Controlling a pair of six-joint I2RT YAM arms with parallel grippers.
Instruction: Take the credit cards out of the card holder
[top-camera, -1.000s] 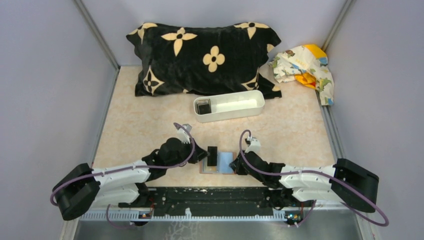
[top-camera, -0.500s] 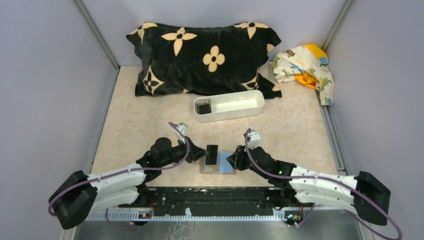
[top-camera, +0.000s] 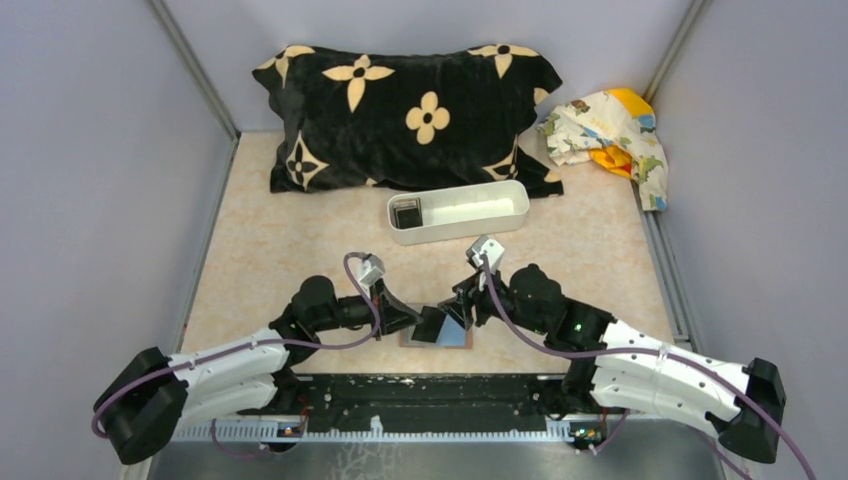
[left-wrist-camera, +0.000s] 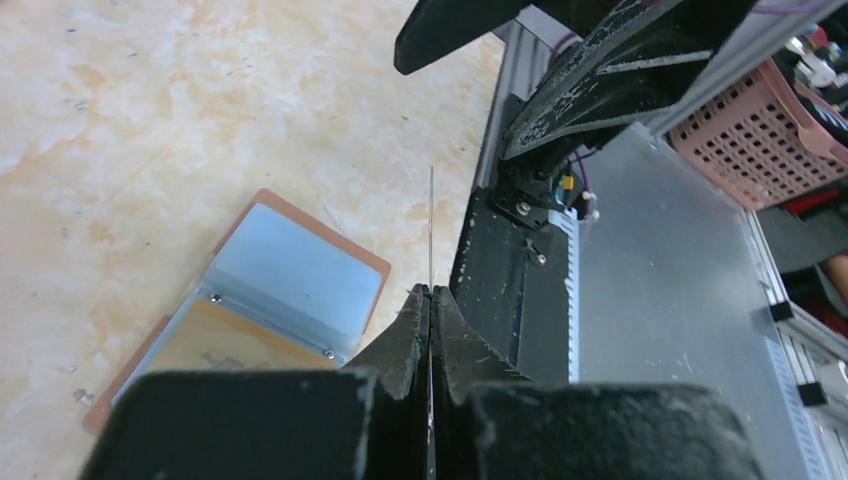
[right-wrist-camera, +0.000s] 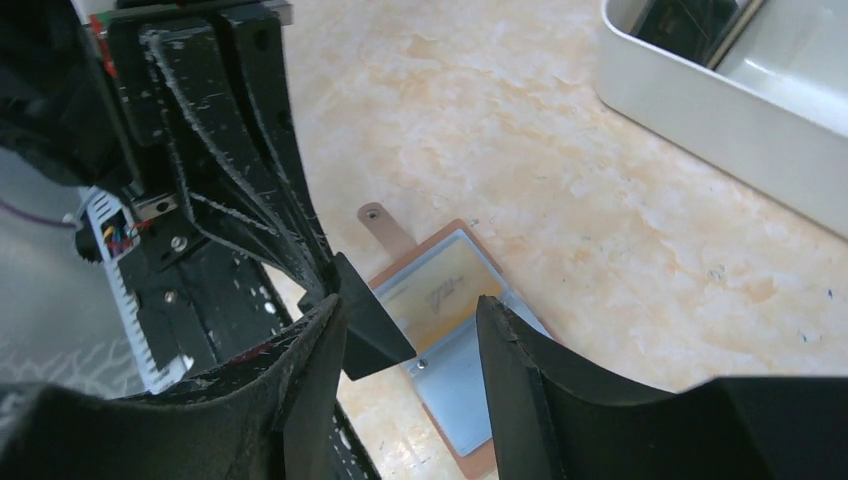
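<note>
We held a dark credit card (left-wrist-camera: 431, 215) clenched in the left end effector (left-wrist-camera: 430, 300), above the open card holder (left-wrist-camera: 300, 270) on the bench (left-wrist-camera: 150, 120). The right end effector (right-wrist-camera: 410, 315) gaped beside it. A bump from it could twist the thin card loose.

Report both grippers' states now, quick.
Left gripper: closed on a dark credit card.
Right gripper: open, holding nothing.
</note>
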